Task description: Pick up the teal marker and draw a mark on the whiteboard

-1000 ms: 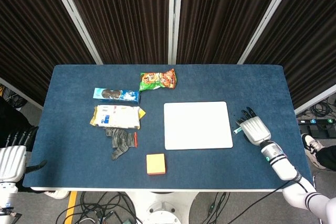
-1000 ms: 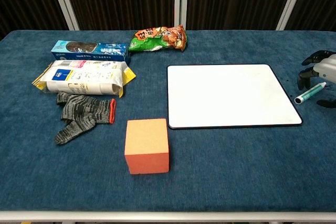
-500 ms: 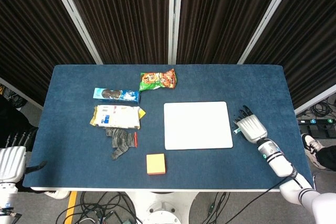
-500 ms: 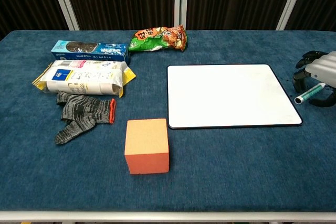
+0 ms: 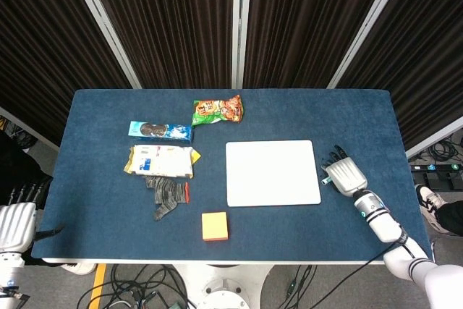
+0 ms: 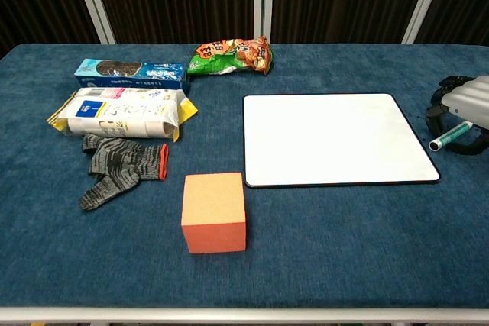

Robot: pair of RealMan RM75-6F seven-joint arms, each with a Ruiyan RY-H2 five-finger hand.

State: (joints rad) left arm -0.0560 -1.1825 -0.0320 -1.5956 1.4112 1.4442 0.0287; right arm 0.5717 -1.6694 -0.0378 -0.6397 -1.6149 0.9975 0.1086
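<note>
**Table contents, left to right**

Left hand (image 5: 16, 223): off the table's left edge, low in the head view; finger posture cannot be told.

Cookie pack (image 6: 131, 72): blue, lying flat at the far left of the table (image 6: 321, 265).

Snack packet (image 6: 124, 112): white and yellow, just in front of the cookie pack.

Knit glove (image 6: 121, 165): grey with a red cuff, touching the front edge of the snack packet.

Foam block (image 6: 215, 212): orange cube, near the table's front edge, apart from the glove.

Chip bag (image 6: 231, 56): green and orange, at the back centre.

Whiteboard (image 6: 332, 140): white, dark-rimmed, lying flat right of centre; surface unmarked.

Teal marker (image 6: 450, 136): lying on the cloth just right of the whiteboard, white end pointing toward the board, the rest under the right hand.

Right hand (image 6: 461, 108): palm down over the marker at the table's right edge, dark fingers curled down around it on both sides. Whether the fingers actually clamp the marker cannot be told.
</note>
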